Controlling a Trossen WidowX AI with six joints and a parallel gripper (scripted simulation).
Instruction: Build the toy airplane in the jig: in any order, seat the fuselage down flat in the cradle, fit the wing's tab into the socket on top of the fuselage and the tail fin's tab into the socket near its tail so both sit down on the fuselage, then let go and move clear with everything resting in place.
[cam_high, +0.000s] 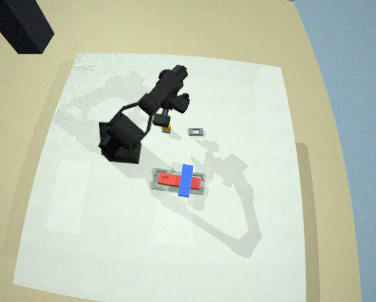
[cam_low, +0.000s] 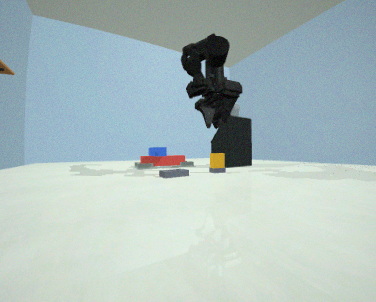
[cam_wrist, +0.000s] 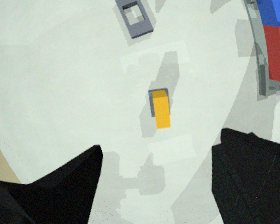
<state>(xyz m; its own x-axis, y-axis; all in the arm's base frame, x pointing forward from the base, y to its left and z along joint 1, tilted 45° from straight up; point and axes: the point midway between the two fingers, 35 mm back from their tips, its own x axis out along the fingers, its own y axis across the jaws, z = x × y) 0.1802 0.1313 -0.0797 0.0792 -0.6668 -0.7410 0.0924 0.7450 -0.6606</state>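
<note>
The red fuselage (cam_high: 169, 178) (cam_low: 172, 160) (cam_wrist: 272, 50) lies in the grey cradle (cam_high: 154, 185) (cam_low: 188, 164) (cam_wrist: 263, 75) and looks level. The blue wing (cam_high: 185, 180) (cam_low: 157, 151) (cam_wrist: 270, 11) lies across the top of the fuselage; its tab is hidden. The tail socket shows as a small dark mark near the fuselage's left end in the top view. The yellow tail fin (cam_high: 166, 128) (cam_low: 217, 160) (cam_wrist: 161, 112) stands upright in a small grey holder (cam_low: 217, 170) (cam_wrist: 151, 108). My gripper (cam_low: 212, 126) (cam_wrist: 163, 143) is open and empty, above the tail fin.
A second grey holder (cam_high: 190, 132) (cam_low: 174, 173) (cam_wrist: 142, 31) with an empty opening lies beside the tail fin, on the side away from the arm's base. The arm's black base (cam_high: 120, 147) (cam_low: 237, 142) stands on the other side. The cradle is well apart from both holders.
</note>
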